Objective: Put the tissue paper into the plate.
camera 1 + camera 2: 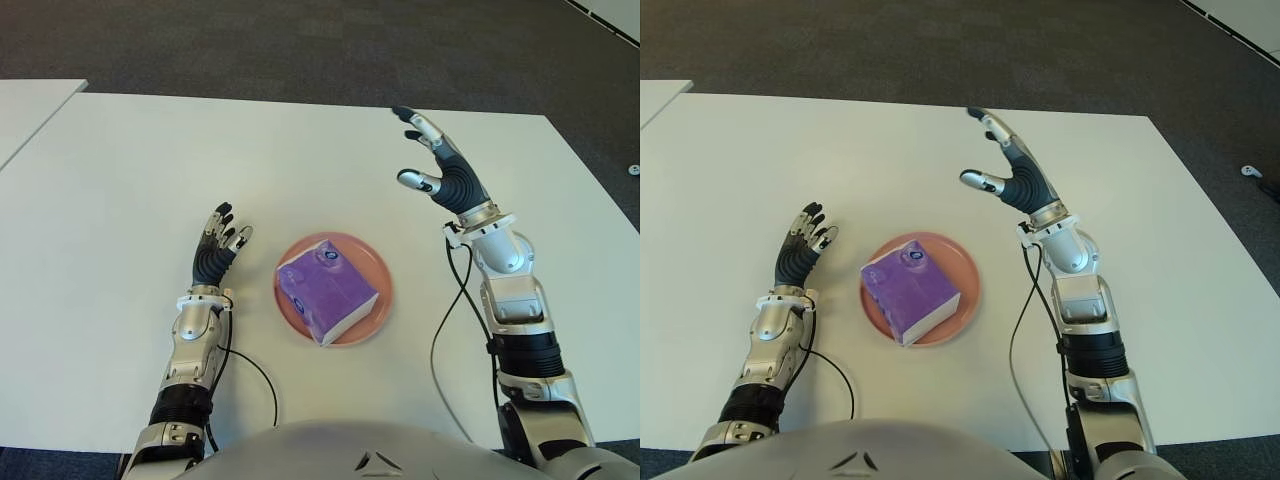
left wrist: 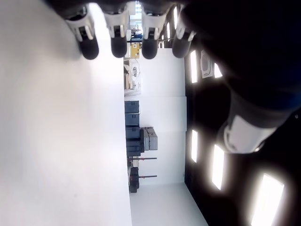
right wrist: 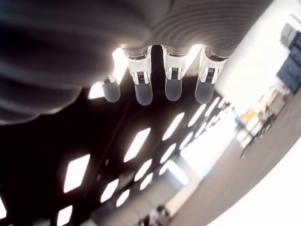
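Observation:
A purple pack of tissue paper (image 1: 325, 289) lies inside the pink plate (image 1: 372, 265) at the near middle of the white table (image 1: 120, 170). My right hand (image 1: 432, 155) is raised to the right of and beyond the plate, fingers spread, holding nothing. My left hand (image 1: 221, 238) shows to the left of the plate, fingers extended and empty. The wrist views show only each hand's straight fingertips (image 2: 119, 42) (image 3: 143, 92) with nothing between them.
A black cable (image 1: 445, 330) runs along the right arm over the table. Another white table's corner (image 1: 30, 105) shows at the far left. Dark carpet (image 1: 300, 45) lies beyond the far edge.

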Controlling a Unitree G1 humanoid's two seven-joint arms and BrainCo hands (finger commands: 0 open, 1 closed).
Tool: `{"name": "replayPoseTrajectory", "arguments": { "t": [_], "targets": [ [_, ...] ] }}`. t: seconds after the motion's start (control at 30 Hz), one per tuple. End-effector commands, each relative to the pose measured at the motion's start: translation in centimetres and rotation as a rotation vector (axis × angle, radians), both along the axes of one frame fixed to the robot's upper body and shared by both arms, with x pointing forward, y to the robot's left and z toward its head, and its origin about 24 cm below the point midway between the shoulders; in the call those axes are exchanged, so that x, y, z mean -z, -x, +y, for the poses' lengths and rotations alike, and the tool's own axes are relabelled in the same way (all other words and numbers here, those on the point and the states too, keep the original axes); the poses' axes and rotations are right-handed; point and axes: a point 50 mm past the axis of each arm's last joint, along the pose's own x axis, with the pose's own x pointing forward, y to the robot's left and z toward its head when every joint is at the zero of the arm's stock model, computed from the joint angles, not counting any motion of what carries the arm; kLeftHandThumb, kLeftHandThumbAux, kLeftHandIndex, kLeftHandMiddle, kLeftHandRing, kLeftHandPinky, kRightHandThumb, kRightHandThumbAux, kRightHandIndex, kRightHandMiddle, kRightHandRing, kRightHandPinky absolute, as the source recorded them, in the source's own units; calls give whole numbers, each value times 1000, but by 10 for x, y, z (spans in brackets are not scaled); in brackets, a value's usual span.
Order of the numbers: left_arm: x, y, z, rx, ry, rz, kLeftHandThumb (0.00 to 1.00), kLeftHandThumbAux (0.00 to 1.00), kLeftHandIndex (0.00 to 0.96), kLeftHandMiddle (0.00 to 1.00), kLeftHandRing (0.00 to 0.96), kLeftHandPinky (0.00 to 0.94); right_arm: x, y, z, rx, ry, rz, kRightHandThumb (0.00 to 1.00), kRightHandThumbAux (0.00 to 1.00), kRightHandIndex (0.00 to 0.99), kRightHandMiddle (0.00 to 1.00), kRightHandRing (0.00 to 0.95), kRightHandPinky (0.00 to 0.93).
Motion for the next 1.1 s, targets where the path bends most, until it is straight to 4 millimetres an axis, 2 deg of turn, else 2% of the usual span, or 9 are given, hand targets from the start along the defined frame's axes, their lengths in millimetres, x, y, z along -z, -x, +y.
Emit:
{"name": "replayPoseTrajectory", "arguments": {
  "t": [0.03,0.17,0.3,0.53,0.73,0.87,1.0,1.1],
  "targets": [
    [8,6,0,-9,4,50,0,574,6,18,0,0,10,-6,-5,63,-161,-10,107,361,0,0,0,0],
    [9,7,1,-8,7,50,0,578,9,18,0,0,25,-10,-9,97,-301,21,62,437,0,0,0,0],
    [9,7,2,-7,7,50,0,579,10,17,0,0,37,-8,-9,107,-351,50,35,492,0,0,0,0],
    [8,7,4,-4,-5,45,0,573,13,11,0,0,84,4,7,155,-478,178,3,571,0,0,0,0],
    [7,7,5,-8,-8,44,0,572,13,8,0,0,87,5,9,157,-484,174,0,582,0,0,0,0],
    [7,7,6,-12,-9,48,0,569,12,8,0,0,136,15,17,246,-534,354,0,566,0,0,0,0],
    [6,7,6,-15,-8,51,0,567,13,9,0,0,153,19,17,277,-548,400,0,548,0,0,0,0],
    [6,6,6,-15,-8,53,0,566,13,11,0,0,156,18,18,288,-556,408,0,540,0,0,0,0]
  ]
}}
